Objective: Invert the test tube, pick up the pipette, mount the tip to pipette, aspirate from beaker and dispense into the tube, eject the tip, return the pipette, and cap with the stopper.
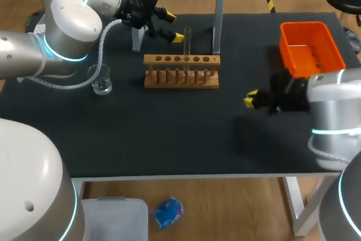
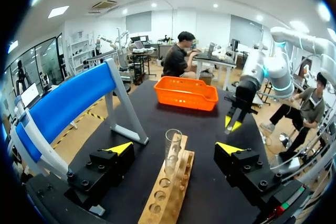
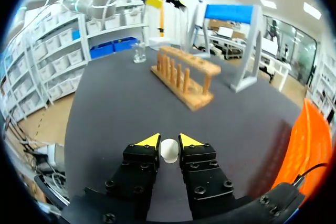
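A glass test tube (image 1: pixel 187 40) stands upright in the wooden rack (image 1: pixel 181 77), just ahead of the wide-open left pincer (image 1: pixel 174 26). The right pincer (image 3: pixel 169 141) grips a white stopper (image 3: pixel 169 151).

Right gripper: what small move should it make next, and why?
Probably carry the white stopper toward the test tube. The right gripper is shut on it, and the tube stands uncapped in the rack, just ahead of the left gripper's open fingers.
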Controlling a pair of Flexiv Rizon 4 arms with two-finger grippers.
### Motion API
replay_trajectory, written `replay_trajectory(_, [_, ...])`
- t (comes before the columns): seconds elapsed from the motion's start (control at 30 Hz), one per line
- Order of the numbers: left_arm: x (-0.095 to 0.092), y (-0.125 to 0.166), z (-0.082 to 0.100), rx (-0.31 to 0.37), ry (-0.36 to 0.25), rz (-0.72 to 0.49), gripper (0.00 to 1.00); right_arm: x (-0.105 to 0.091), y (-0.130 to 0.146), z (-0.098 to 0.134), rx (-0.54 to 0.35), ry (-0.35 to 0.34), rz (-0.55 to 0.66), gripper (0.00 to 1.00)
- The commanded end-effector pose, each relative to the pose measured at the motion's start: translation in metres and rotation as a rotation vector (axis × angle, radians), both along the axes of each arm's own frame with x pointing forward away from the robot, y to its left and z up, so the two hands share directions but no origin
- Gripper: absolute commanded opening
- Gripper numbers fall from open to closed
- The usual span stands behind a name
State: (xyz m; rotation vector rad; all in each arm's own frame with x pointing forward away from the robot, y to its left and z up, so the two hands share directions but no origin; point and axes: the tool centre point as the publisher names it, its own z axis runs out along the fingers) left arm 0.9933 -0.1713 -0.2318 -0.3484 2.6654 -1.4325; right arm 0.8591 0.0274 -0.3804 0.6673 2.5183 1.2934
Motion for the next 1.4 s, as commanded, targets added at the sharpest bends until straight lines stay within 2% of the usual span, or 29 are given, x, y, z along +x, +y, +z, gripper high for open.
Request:
replay_trajectory(0.03, [0.001,0.0,0.001,0.003,0.004,-0.003,1.0,0.009,-0.012,0.044,-0.016,0.089,0.171,0.0])
replay_trajectory(0.27, [0.001,0.0,0.001,0.003,0.004,-0.003,1.0,0.025,0.007,0.091,-0.007,0.057,0.283,0.0])
replay_trajectory(0.4, [0.001,0.0,0.001,0.003,0.004,-0.003,1.0,0.036,0.021,0.112,0.002,0.026,0.308,0.0])
replay_trajectory(0.7, [0.001,0.0,0.001,0.003,0.004,-0.003,1.0,0.062,0.062,0.15,-0.003,0.003,0.335,0.0])
replay_trajectory(1.13, [0.001,0.0,0.001,0.003,0.004,-0.003,1.0,0.094,0.115,0.171,-0.014,-0.025,0.355,0.0])
replay_trajectory(1.4, [0.001,0.0,0.001,0.003,0.004,-0.003,1.0,0.105,0.138,0.172,-0.023,-0.037,0.376,0.0])
